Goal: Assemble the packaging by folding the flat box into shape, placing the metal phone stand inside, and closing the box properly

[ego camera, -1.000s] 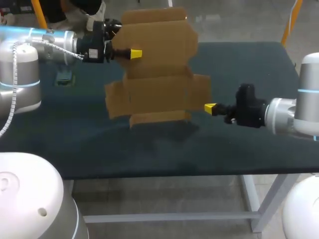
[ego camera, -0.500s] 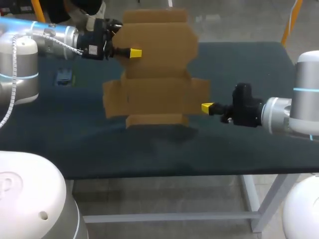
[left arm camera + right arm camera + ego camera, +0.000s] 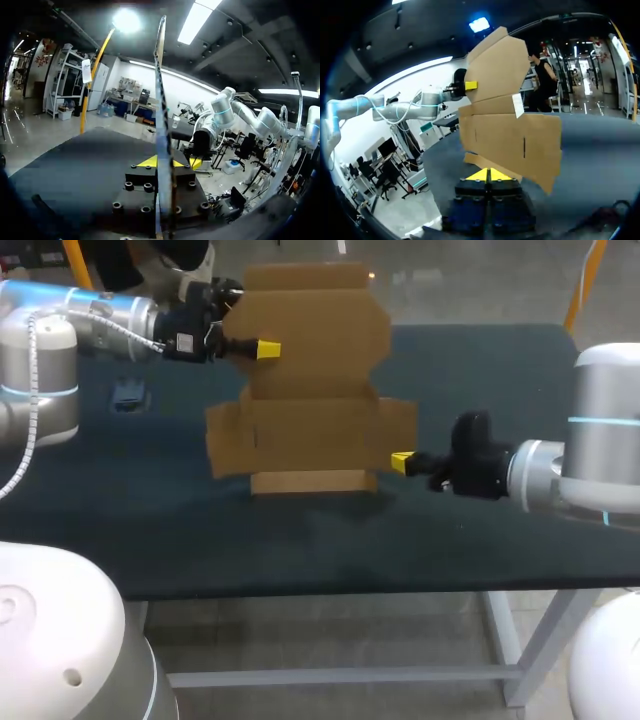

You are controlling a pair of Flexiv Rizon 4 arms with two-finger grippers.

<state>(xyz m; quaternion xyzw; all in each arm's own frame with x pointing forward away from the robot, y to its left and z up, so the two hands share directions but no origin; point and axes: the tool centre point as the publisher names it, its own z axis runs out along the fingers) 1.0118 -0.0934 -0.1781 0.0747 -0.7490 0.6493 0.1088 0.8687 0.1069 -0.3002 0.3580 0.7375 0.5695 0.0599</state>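
Note:
The flat brown cardboard box (image 3: 310,370) stands upright over the middle of the table, its bottom flap near or on the surface. My left gripper (image 3: 268,348) is shut on the box's upper left edge. In the left wrist view the sheet (image 3: 161,125) runs edge-on between the fingers of that gripper (image 3: 160,162). My right gripper (image 3: 400,461) is shut and empty, its tips at the lower corner of the box's right flap. From the right wrist, the box (image 3: 505,130) rises just ahead of the closed tips (image 3: 490,175). A small grey-blue object (image 3: 128,395), possibly the phone stand, lies at the far left.
The dark table (image 3: 480,370) stretches bare to the right of and in front of the box. My left arm crosses above the table's back left corner, over the small object.
My right gripper has moved left, up to the box's right flap. The box has shifted slightly left and its bottom flap sits lower. The left gripper keeps its hold.

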